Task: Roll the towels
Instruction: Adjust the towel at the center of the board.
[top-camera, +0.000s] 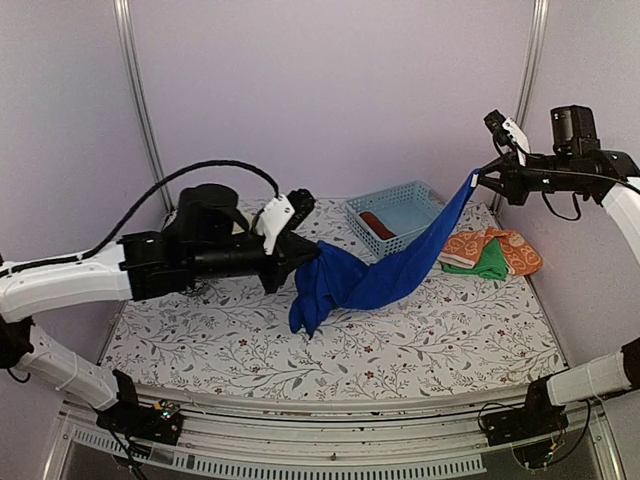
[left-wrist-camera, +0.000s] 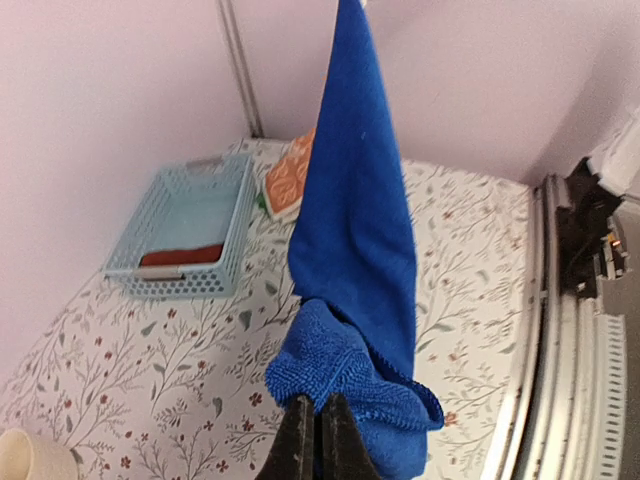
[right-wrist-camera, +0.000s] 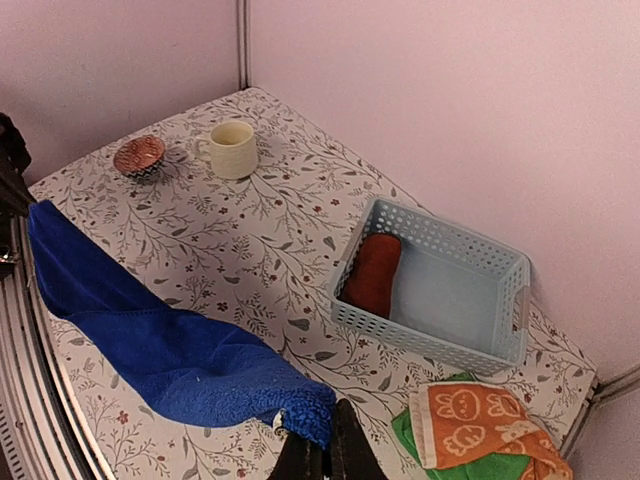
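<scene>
At the left of the top view, the left end effector (top-camera: 303, 260) is closed on one bunched end of the blue towel (top-camera: 390, 275). Its wrist view shows the two fingers (left-wrist-camera: 298, 440) pinched together at the bottom of the frame, with the crumpled blue edge right at their tips.

From there the towel sags across the middle of the frame. Its lowest folds hang above the flowered desk (top-camera: 450, 340), and it then climbs as a narrow, twisted band toward the upper right. It is neither spread flat nor rolled, so I judge the work on this towel to be at the pick-up and straightening stage.

Right of centre, toward the back of the desk, stands the pale blue basket (top-camera: 360, 225). The rust-brown towel (top-camera: 377, 224) lies inside along its left wall. It looks like a compact bundle, probably a finished roll already put away.

At the upper right, the right end effector (top-camera: 480, 178) is clamped on the other corner of the blue towel and holds it high above the desk.

Below it, at the right edge of the desk, the orange towel (top-camera: 500, 245) lies loosely on top of the green towel (top-camera: 485, 265). Both are unrolled.

By that count, one towel seems done, one is in hand, and two wait.
</scene>
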